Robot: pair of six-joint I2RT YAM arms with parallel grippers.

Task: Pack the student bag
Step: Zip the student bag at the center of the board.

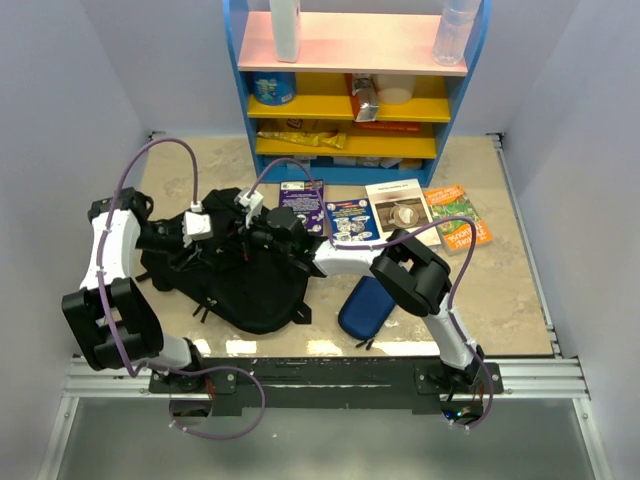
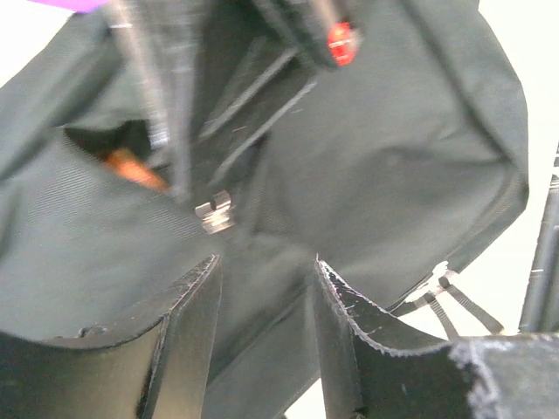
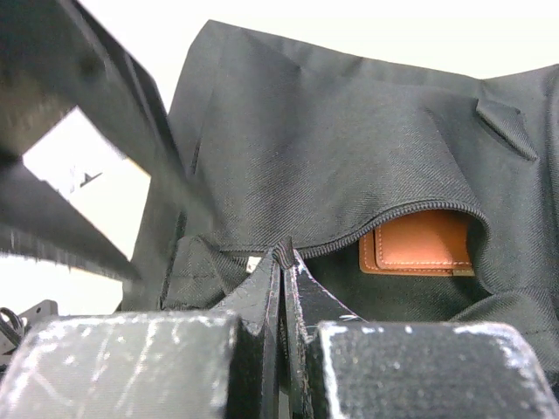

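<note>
The student bag (image 1: 250, 290), a large black backpack, lies at the left centre of the table. My right gripper (image 1: 256, 240) is on its upper part. In the right wrist view it (image 3: 284, 255) is shut on a small fabric tab at the end of the bag's (image 3: 349, 148) zipper. The pocket gapes there and shows a tan leather wallet (image 3: 419, 243). My left gripper (image 1: 214, 248) is over the bag from the left. In its wrist view it (image 2: 266, 266) is open, with bag fabric (image 2: 393, 166) just beyond the fingers and a metal zipper pull (image 2: 214, 214) ahead.
Several books lie in a row to the right of the bag: purple (image 1: 302, 203), blue (image 1: 350, 220), white (image 1: 400, 212) and orange-green (image 1: 458, 218). A dark-blue oval pencil case (image 1: 365, 305) lies right of the bag. A blue shelf unit (image 1: 355, 90) stands at the back.
</note>
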